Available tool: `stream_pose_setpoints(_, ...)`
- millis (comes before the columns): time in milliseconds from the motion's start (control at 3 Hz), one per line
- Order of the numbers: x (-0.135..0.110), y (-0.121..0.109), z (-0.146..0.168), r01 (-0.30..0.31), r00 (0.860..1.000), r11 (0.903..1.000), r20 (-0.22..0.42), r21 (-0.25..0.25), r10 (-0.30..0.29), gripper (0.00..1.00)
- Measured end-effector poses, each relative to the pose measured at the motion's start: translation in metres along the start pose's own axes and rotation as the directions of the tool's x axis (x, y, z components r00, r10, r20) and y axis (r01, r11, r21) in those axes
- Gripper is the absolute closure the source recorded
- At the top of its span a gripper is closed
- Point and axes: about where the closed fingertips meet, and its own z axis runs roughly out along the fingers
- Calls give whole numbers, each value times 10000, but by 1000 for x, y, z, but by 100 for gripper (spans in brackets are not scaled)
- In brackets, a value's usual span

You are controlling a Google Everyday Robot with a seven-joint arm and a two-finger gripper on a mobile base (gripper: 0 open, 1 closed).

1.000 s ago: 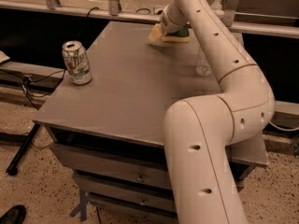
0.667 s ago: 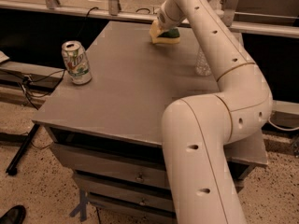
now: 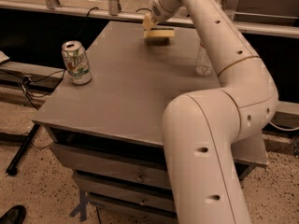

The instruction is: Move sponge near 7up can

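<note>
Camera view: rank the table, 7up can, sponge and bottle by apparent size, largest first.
table
7up can, nearer the camera
sponge and bottle unranked: the arm hides part of the bottle
The gripper sits at the sponge, far table edge.

The light is warm, yellowish and rather dim, and seems to fall from above. It catches the gripper (image 3: 150, 23), which holds the sponge (image 3: 159, 33) at the far edge of the table (image 3: 131, 92). A small dark shadow lies directly under the sponge. Behind the gripper a band of background is almost black. Nearer the camera than the gripper, the pale arm (image 3: 224, 55) is the brightest thing, with soft sheen on its upper curves and shade on its underside. Well to the gripper's left, the 7up can (image 3: 77, 63) glints at its metal top. Below the tabletop's near edge, the drawers (image 3: 117, 171) sit in deep shadow.
</note>
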Motion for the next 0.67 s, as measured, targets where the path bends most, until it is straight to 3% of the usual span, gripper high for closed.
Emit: stream_pose_setpoints(667,-10,36,-43,991,9920,9935,843,-565,-942,100)
